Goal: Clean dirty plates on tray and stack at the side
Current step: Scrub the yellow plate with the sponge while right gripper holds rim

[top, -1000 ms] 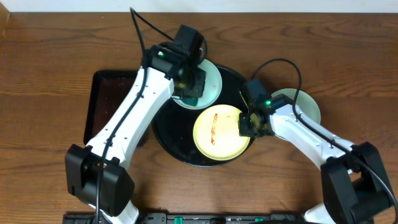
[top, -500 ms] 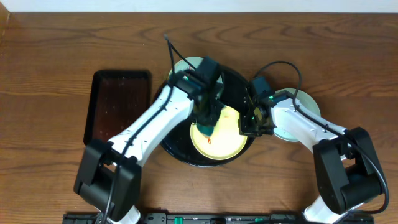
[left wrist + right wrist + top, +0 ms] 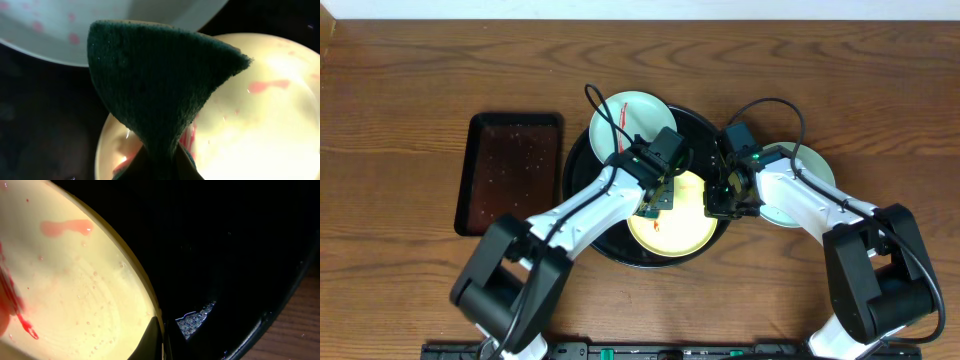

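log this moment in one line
left gripper: shut on green sponge over yellow plate | right gripper: shut on yellow plate rim | blue-green plate: red smear, on round black tray

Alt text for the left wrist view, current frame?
A dark green sponge, pinched in the left hand at the bottom edge, fills the centre in front of a red-smeared yellow plate. A blue-green plate with pink spots runs along the top; black tray at left.

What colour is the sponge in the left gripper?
Dark green; sponge shows best in left wrist view.
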### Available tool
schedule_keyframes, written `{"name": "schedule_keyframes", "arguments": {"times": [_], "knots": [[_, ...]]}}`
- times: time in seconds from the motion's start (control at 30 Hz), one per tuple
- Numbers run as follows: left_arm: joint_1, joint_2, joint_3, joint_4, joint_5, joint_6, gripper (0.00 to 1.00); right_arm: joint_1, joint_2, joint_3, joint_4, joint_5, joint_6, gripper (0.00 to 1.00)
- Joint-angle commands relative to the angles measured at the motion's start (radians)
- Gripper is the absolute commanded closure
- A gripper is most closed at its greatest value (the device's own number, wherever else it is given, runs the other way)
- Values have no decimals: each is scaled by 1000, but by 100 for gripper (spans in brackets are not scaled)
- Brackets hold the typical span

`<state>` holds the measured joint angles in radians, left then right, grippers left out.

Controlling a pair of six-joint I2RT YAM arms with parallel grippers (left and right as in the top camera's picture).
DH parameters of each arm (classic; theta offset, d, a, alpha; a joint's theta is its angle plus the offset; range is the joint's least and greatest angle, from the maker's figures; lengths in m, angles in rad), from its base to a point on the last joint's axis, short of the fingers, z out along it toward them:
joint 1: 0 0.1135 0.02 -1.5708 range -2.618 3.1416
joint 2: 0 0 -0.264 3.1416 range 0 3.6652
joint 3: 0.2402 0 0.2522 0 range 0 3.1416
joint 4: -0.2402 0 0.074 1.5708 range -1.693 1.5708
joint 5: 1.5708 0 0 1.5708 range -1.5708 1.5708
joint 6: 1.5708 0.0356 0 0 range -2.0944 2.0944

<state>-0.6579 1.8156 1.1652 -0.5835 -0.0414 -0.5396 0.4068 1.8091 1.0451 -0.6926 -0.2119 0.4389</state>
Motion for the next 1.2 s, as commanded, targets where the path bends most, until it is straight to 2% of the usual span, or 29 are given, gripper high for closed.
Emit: {"name": "schedule_keyframes", "arguments": {"times": [0.0, 0.2, 0.37, 0.5, 0.6, 0.7, 0.87, 0.93, 1.07, 1.17], "knots": [[-5, 62, -12, 18, 56, -45, 92, 1, 28, -11, 5, -2, -10, 99], [-13, 92, -12, 21, 313, -37, 92, 0, 28, -11, 2, -1, -10, 99], [-28, 92, -12, 25, 530, 74, 93, 1, 28, -11, 6, 1, -10, 99], [-28, 92, -12, 21, 577, 148, 93, 1, 28, -11, 9, 1, -10, 99], [-27, 92, -11, 41, 487, 148, 93, 1, 28, -11, 9, 1, -10, 99], [-26, 92, -11, 79, 294, 114, 93, 1, 28, -11, 9, 1, -10, 99], [-26, 92, -7, 114, -8, -18, 93, 0, 28, -11, 8, 2, -10, 99], [-26, 91, -6, 74, -98, -125, 93, 0, 28, -11, 6, 5, -10, 99], [-26, 74, 11, -43, -179, -317, 93, 0, 28, -11, 6, 6, -10, 99], [-26, 47, 29, -116, -180, -368, 93, 0, 28, -11, 6, 6, -10, 99]]}}
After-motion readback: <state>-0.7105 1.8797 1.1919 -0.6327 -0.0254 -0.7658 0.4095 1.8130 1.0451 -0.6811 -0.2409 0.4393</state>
